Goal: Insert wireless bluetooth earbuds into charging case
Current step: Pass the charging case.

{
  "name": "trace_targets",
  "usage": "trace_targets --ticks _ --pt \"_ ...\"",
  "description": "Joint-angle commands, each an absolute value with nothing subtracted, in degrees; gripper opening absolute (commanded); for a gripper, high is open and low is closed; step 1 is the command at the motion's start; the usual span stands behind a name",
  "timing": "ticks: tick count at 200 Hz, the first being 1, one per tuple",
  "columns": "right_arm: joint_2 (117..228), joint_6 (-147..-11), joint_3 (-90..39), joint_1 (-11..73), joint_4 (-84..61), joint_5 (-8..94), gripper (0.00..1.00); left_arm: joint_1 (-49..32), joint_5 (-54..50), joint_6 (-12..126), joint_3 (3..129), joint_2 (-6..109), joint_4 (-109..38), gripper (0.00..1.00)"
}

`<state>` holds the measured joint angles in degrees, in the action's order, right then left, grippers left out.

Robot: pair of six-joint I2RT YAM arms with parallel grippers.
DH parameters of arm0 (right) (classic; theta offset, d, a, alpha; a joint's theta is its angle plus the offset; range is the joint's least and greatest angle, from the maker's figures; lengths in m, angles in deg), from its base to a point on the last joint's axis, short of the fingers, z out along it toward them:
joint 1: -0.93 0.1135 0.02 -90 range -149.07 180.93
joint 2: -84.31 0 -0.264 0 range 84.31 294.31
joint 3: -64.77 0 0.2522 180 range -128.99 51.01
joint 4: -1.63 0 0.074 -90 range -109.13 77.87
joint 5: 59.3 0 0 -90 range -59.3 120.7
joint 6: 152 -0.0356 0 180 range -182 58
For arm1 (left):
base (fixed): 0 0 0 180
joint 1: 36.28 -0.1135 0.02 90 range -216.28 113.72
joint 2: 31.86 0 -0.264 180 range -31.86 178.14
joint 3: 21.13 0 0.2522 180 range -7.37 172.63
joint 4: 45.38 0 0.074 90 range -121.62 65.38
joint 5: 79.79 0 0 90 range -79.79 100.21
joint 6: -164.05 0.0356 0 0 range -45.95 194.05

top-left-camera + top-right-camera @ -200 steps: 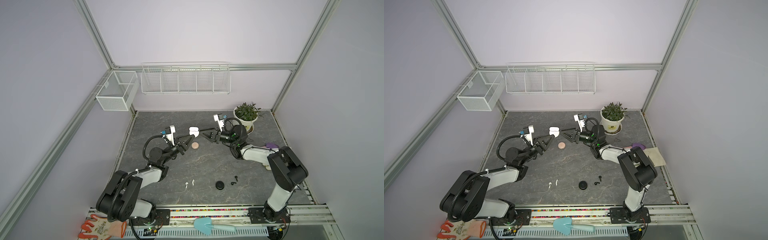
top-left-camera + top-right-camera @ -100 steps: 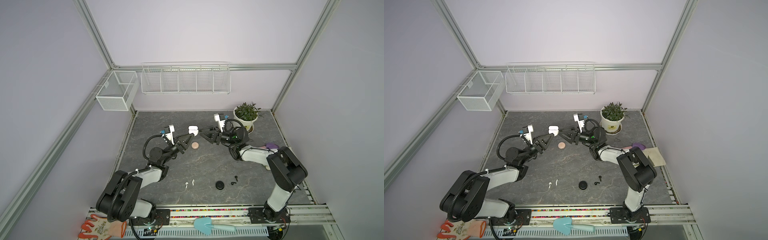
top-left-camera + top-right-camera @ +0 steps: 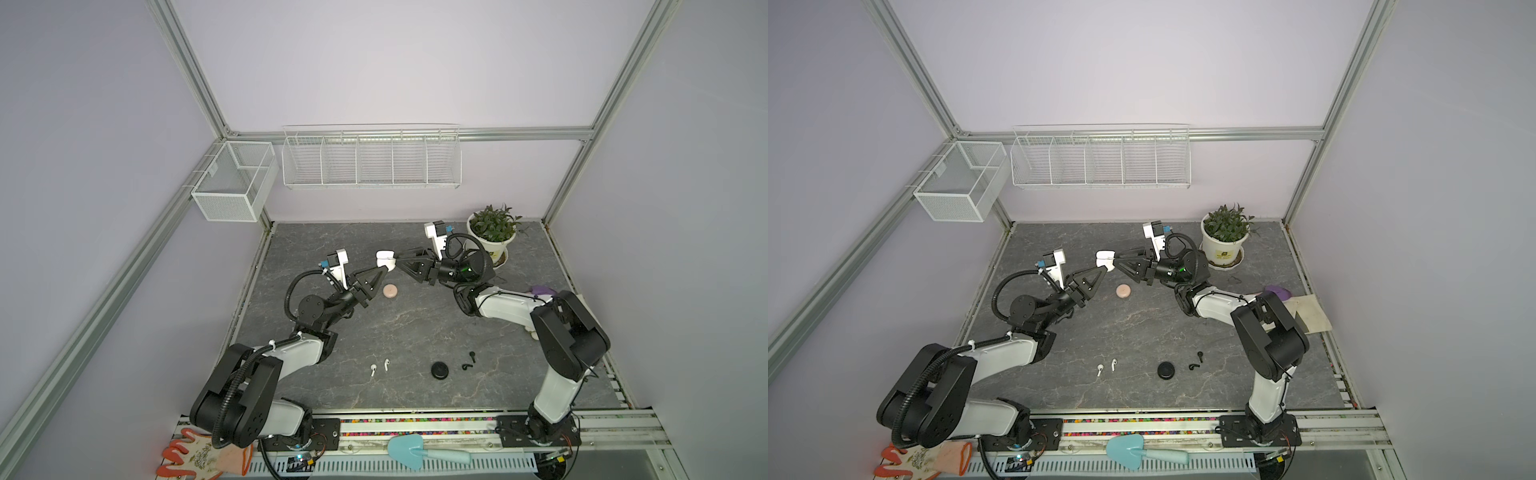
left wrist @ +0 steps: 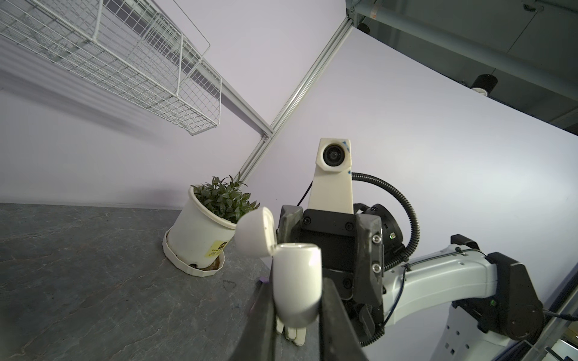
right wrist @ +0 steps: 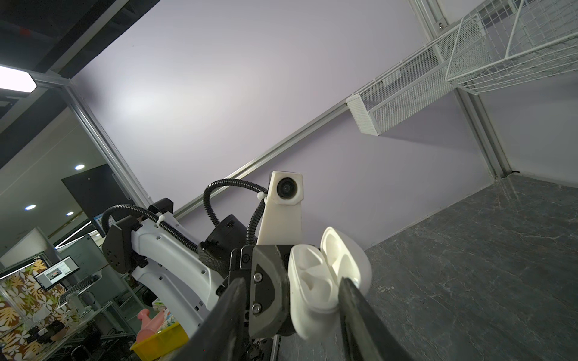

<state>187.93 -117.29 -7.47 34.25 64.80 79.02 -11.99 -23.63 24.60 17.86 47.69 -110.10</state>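
**Earbuds (image 3: 386,364) lie on the table (image 3: 415,324) as both grippers meet at the white case (image 3: 384,262)**

Two white earbuds (image 3: 373,369) lie side by side near the front centre of the table. Two black earbuds (image 3: 467,366) lie to their right, just beside a round black case (image 3: 440,370). None of them is touched by a gripper.

The white case is held in the air over the far centre of the table, above and beyond a round pink case (image 3: 390,291). Its lid (image 4: 255,233) is swung open.

The left arm reaches from the near left, with its forearm low and its wrist raised. The left gripper (image 3: 384,270) points far and to the right, and its jaws are clamped on the lower body of the white case, one finger (image 4: 334,312) on each side.

The right arm runs along the right side of the table and bends at the elbow well short of the plant pot (image 3: 492,245). It points leftward, so the right gripper (image 3: 398,264) faces the left one tip to tip. Its jaws are apart and straddle the open case. One finger (image 5: 359,312) is at the edge of the lid, and the other is clear of the case.
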Motion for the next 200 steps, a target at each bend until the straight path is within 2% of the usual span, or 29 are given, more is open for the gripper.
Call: trace_targets --ticks 1,77,200 --pt "188.8 -117.6 -7.8 34.3 63.9 79.7 0.52 -11.6 -23.0 24.2 18.2 45.9 -112.8 0.00" --pt "189.3 -116.8 -8.2 34.3 61.6 78.8 0.58 -11.7 -21.7 24.4 17.3 45.2 -112.8 0.00" --pt "189.7 -116.1 -12.0 36.7 60.8 80.8 0.42 -11.5 -22.2 24.6 16.9 45.6 -112.9 0.00"
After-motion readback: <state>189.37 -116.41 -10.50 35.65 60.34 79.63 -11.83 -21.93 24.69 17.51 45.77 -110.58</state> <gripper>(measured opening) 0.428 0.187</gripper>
